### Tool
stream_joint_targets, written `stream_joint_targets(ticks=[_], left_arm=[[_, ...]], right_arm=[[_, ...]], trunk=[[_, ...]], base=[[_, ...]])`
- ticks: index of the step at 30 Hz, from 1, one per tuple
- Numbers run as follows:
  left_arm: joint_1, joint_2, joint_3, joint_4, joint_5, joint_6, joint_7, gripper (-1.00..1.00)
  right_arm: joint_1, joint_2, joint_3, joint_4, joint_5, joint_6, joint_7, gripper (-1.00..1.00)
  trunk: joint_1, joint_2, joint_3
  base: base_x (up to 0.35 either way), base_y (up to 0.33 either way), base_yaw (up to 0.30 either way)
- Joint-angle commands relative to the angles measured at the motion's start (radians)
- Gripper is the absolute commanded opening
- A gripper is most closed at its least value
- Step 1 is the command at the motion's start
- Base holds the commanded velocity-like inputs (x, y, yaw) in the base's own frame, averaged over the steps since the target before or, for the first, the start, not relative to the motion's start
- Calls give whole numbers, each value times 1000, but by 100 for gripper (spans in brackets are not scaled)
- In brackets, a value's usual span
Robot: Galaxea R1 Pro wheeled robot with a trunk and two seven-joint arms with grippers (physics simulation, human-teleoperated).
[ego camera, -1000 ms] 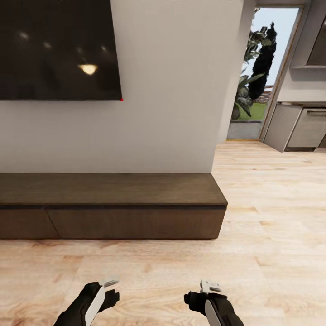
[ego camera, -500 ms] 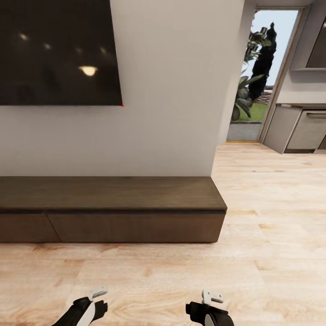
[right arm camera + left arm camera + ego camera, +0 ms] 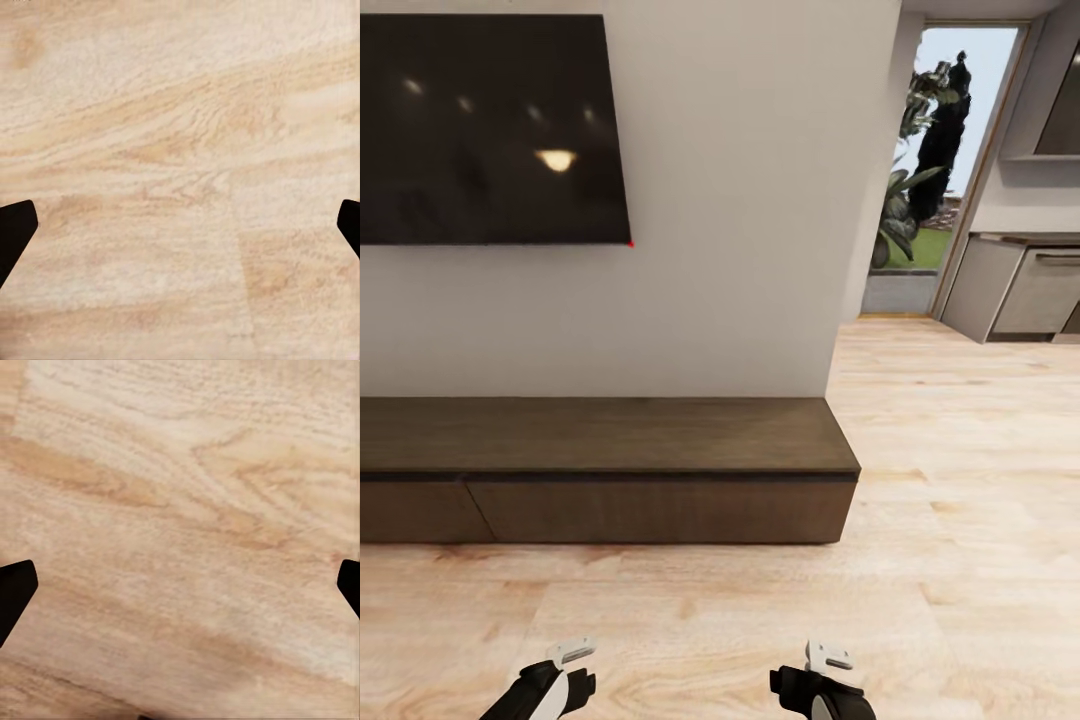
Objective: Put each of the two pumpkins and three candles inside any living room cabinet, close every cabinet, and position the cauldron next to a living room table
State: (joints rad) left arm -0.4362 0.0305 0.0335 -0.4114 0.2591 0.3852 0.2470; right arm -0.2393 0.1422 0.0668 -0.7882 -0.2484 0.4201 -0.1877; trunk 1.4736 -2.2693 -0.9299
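In the head view, the cabinet (image 3: 610,470) runs low along the white wall (image 3: 730,200), its flat dark top bare and its drawer fronts flush and shut. Its right end stops near the corner of the wall, where the pale wood floor (image 3: 960,480) opens toward a doorway (image 3: 940,170) with greenery outside and grey kitchen units (image 3: 1020,290) beside it. A large dark screen (image 3: 490,130) hangs on the wall above the left part of the cabinet. At the lower edge of this view the left gripper (image 3: 573,652) and the right gripper (image 3: 827,657) hang over the floor, well apart from each other and short of the cabinet front; only their pale tips and black wrists show, so the finger spread cannot be judged here.

In the left wrist view, the two dark fingertips (image 3: 15,592) sit at opposite edges of the picture, spread wide, with nothing between them but bare floorboards (image 3: 180,525). They touch nothing.

In the right wrist view, the fingertips (image 3: 15,232) are likewise far apart at the picture's edges, holding nothing, with light wood grain (image 3: 180,172) beneath them and a board seam crossing it.
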Motion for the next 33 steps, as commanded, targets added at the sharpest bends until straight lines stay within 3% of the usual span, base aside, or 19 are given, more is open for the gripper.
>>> stream_joint_targets(ticks=[1,7,24,33], left_arm=[[0,0,0,0,0,0,0,100],[0,0,0,1,0,0,0,100],[1,0,2,6,0,-1,0,100],[1,0,3,7,2,-29,0,100]], right_arm=[[0,0,0,0,1,0,-1,100],[0,5,3,0,10,-1,-5,100],[0,10,7,0,17,-3,-9,100],[0,8,12,22,18,-58,-9,100]], trunk=[[-4,7,3],[-27,49,22],[-92,168,73],[-127,231,94]], base=[[0,0,0],[0,0,106],[0,0,271],[0,0,254]])
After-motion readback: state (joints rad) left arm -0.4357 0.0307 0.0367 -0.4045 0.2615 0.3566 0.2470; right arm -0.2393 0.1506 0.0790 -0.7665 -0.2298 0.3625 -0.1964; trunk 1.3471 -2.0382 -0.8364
